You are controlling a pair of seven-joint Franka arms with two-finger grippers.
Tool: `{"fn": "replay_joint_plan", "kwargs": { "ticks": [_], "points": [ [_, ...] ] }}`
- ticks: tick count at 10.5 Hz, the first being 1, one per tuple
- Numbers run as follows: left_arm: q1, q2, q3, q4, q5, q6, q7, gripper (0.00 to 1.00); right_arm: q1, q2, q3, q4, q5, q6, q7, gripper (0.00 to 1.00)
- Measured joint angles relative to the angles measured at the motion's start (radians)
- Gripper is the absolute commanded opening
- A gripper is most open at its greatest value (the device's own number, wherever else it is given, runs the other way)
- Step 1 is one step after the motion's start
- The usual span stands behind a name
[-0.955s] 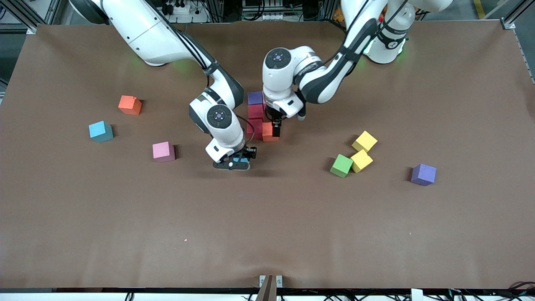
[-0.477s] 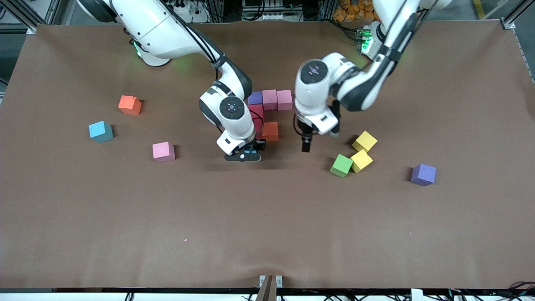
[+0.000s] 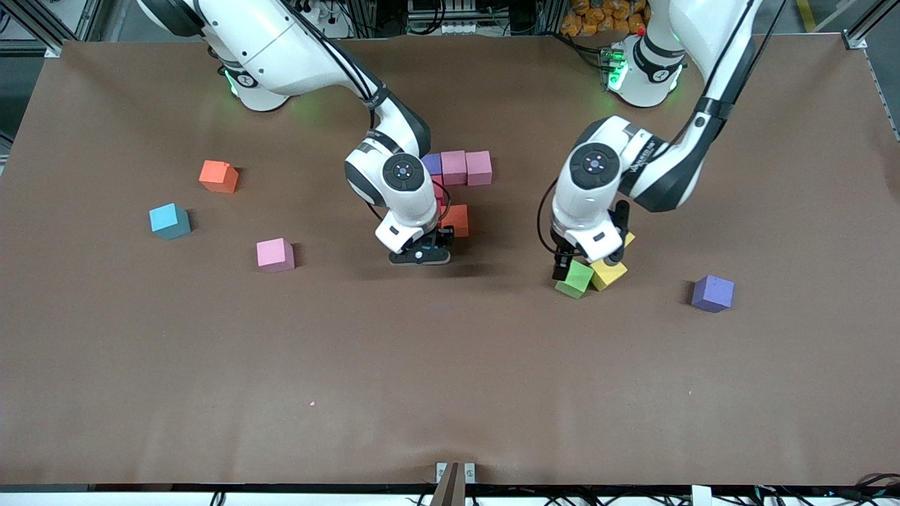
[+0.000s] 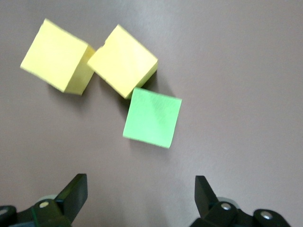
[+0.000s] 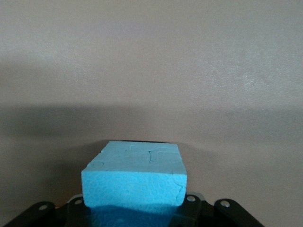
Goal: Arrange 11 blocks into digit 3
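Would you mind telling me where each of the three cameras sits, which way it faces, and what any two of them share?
Front view: high across the table, facing the arm bases; both arms show, the right gripper beside the started figure, the left gripper over the green block.
Left wrist view: looks down past its open fingers at the green block and two yellow blocks.
Right wrist view: looks along its shut gripper at the held light blue block.
Shared: front and left wrist views both show the green and yellow blocks.
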Motion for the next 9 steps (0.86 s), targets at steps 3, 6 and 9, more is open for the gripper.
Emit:
{"fn": "replay_joint_plan", "kwargs": {
  "ticks": [3, 6, 9],
  "points": [
    [0.009, 0.005, -0.001, 0.024, 0.0, -0.003, 0.068, 1.0, 0.001, 0.013, 0.0, -0.003, -0.011, 0.0, 0.0, 0.28],
    [0.043, 0.008, 0.0, 0.038, 0.0, -0.004, 0.159, 1.0, 0.001, 0.014, 0.003, -0.005, -0.011, -0.001, 0.0, 0.28],
    [0.056, 0.027, -0.001, 0.07, -0.001, -0.005, 0.19, 1.0, 0.001, 0.014, 0.01, -0.005, -0.011, -0.003, 0.001, 0.29]
  ]
}}
